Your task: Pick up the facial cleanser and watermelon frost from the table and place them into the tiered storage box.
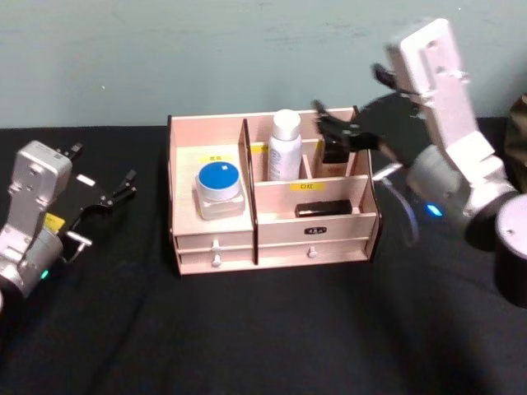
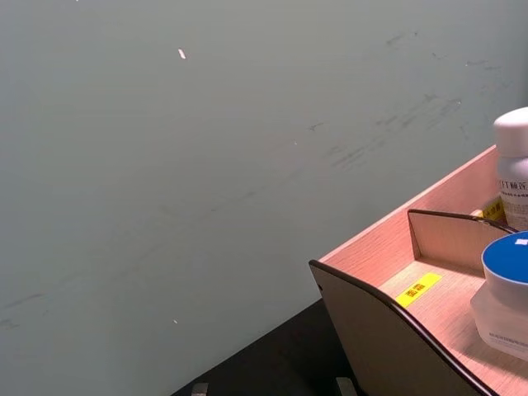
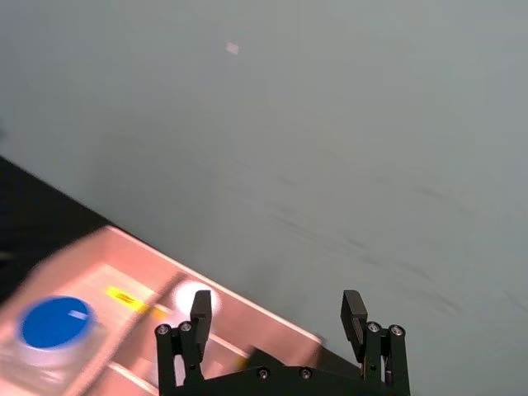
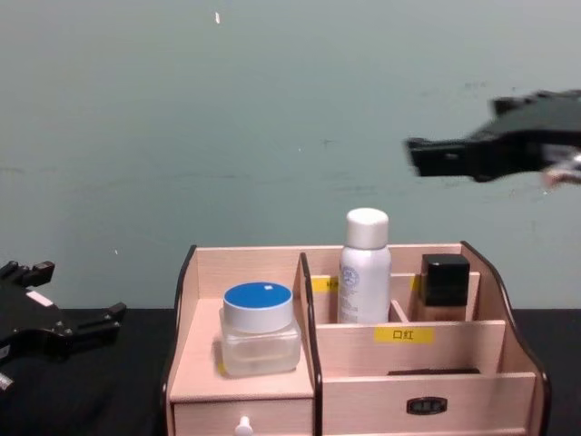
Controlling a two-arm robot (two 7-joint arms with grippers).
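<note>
The left claw (image 1: 103,197) hangs open above the table (image 1: 272,329); the right claw (image 1: 346,130), open above the storage box (image 1: 272,239), should lift straight clear.

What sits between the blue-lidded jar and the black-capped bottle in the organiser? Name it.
The white spray bottle stands upright between the blue-lidded jar and the black-capped bottle, behind a wooden divider, seen in the chest view.
</note>
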